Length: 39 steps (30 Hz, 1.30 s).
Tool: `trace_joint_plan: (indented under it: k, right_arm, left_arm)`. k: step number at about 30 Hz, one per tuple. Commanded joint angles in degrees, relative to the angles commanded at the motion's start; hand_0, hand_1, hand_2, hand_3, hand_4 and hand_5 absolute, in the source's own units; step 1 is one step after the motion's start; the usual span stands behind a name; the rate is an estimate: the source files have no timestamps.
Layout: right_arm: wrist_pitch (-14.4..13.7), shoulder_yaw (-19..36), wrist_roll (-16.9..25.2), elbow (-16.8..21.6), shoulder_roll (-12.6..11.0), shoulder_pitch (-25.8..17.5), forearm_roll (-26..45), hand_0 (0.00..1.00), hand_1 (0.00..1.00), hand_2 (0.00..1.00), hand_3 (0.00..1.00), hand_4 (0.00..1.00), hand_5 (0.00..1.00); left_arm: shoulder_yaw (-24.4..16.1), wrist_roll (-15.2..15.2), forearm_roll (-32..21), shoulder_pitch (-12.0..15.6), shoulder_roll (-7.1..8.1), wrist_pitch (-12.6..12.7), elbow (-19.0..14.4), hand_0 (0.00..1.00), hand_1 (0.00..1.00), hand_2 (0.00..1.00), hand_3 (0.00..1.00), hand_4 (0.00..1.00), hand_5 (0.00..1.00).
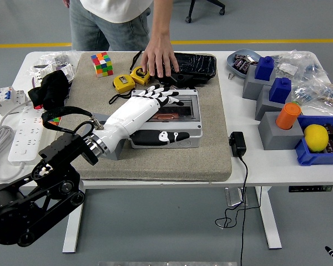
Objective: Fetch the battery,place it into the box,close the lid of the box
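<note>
The grey box (192, 128) sits on the beige mat (211, 149), its clear lid (184, 106) lying flat and shut. An orange battery (167, 117) shows through the lid inside the box. My left hand (165, 111), white with black joints, lies across the lid with its fingers (158, 95) spread over the lid's far left part and the thumb down along the box's front wall. It holds nothing. A person at the far side rests a hand (160, 58) on the black tray (197, 64) behind the box.
Two yellow tape measures (124, 83) and a colour cube (101, 63) lie on the mat's far left. A black power adapter (237, 143) lies right of the mat. Grey blocks with blue parts (263, 75), an orange cylinder (289, 114) and a yellow fruit (315, 136) stand at right. A power strip (23, 130) lies at left.
</note>
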Motion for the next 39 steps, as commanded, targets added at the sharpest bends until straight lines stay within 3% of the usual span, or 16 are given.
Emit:
trace_joint_plan:
  k: [2, 3, 5, 11, 14, 15, 18, 20, 21, 24, 32, 33, 38, 39]
  right_arm:
    - [0.0, -0.05, -0.02, -0.05, 0.07, -0.2, 0.05, 0.84, 0.808, 0.786, 0.812, 0.998, 0.998]
    - [0.0, -0.1, -0.02, -0.11, 0.1, -0.28, 0.11, 0.84, 0.808, 0.785, 0.812, 0.998, 0.998]
    - [-0.01, -0.03, -0.02, -0.18, 0.14, -0.36, 0.14, 0.84, 0.808, 0.785, 0.812, 0.998, 0.998]
    - [0.1, 0.97, -0.02, -0.01, 0.59, -0.26, -0.62, 0.84, 0.808, 0.786, 0.812, 0.998, 0.998]
    - [0.1, 1.12, -0.03, -0.03, 0.75, -0.34, -0.72, 0.84, 0.808, 0.786, 0.812, 0.998, 0.998]
    - [0.09, 1.14, -0.03, -0.07, 0.79, -0.39, -0.71, 0.84, 0.808, 0.786, 0.812, 0.998, 0.998]
    - [0.04, 1.06, -0.04, -0.23, 0.9, -0.62, -0.57, 0.84, 0.808, 0.786, 0.812, 0.998, 0.998]
    - [0.04, 1.0, -0.06, -0.3, 0.95, -0.74, -0.48, 0.84, 0.808, 0.786, 0.812, 0.998, 0.998]
    - [0.03, 1.08, -0.04, -0.33, 0.96, -0.78, -0.49, 0.84, 0.809, 0.786, 0.813, 0.998, 0.998]
    - [0.04, 1.25, -0.02, -0.37, 1.0, -0.81, -0.51, 0.84, 0.809, 0.786, 0.813, 0.998, 0.998]
    - [0.04, 1.26, -0.01, -0.28, 0.93, -0.52, -0.69, 0.84, 0.809, 0.786, 0.813, 0.998, 0.998]
    - [0.04, 1.25, -0.01, -0.24, 0.91, -0.45, -0.72, 0.84, 0.809, 0.786, 0.813, 0.998, 0.998]
    - [0.0, 1.19, -0.01, -0.28, 0.99, -0.55, -0.68, 0.84, 0.809, 0.786, 0.813, 0.998, 0.998]
    - [-0.02, 1.2, -0.01, -0.29, 1.03, -0.66, -0.68, 0.841, 0.809, 0.786, 0.813, 0.998, 0.998]
  left_arm:
    - [-4.84, -1.12, -4.84, 1.78, -1.22, -0.4, -2.86, 0.985, 0.918, 0.846, 0.773, 0.998, 0.998]
    - [-7.08, -1.73, -7.08, 2.45, -1.69, -0.55, -3.71, 0.889, 0.878, 0.821, 0.769, 0.998, 0.998]
    - [-11.92, -2.76, -11.92, 3.17, -2.22, -0.9, -3.62, 0.889, 0.878, 0.821, 0.769, 0.998, 0.998]
    - [-26.44, -5.21, -26.44, 6.29, -3.66, -1.06, 1.87, 0.867, 0.873, 0.827, 0.789, 0.998, 0.997]
    - [-33.84, -6.54, -33.89, 8.07, -4.36, 0.64, 4.03, 0.867, 0.873, 0.827, 0.789, 0.998, 0.997]
    - [-36.37, -6.86, -36.5, 8.56, -4.61, 1.38, 4.53, 0.897, 0.945, 0.915, 0.874, 0.998, 0.836]
    - [-42.35, -7.42, -41.63, 9.78, -5.18, 2.98, 5.9, 0.897, 0.945, 0.915, 0.874, 0.998, 0.836]
    - [-44.9, -7.46, -41.39, 10.66, -5.49, 3.75, 6.67, 0.897, 0.945, 0.915, 0.874, 0.998, 0.836]
    - [-45.76, -7.39, -40.52, 11.22, -5.65, 3.98, 6.93, 0.998, 0.998, 0.998, 0.994, 0.998, 0.844]
    - [-47.22, -6.84, -37.92, 12.48, -5.83, 3.74, 7.37, 0.998, 0.998, 0.998, 0.994, 0.998, 0.844]
    - [-45.55, -3.64, -22.15, 15.67, -5.14, 4.23, 6.35, 0.998, 0.998, 0.998, 0.983, 0.998, 0.874]
    - [-45.35, -3.33, -19.91, 15.94, -5.2, 4.31, 6.2, 0.998, 0.998, 0.991, 0.947, 0.998, 0.998]
    - [-44.22, -1.4, -8.64, 17.64, -5.73, 4.02, 5.37, 0.998, 0.998, 0.991, 0.947, 0.998, 0.998]
    - [-44.15, -0.94, -6.03, 17.92, -5.98, 4.01, 5.32, 0.998, 0.998, 0.964, 0.911, 0.998, 0.998]
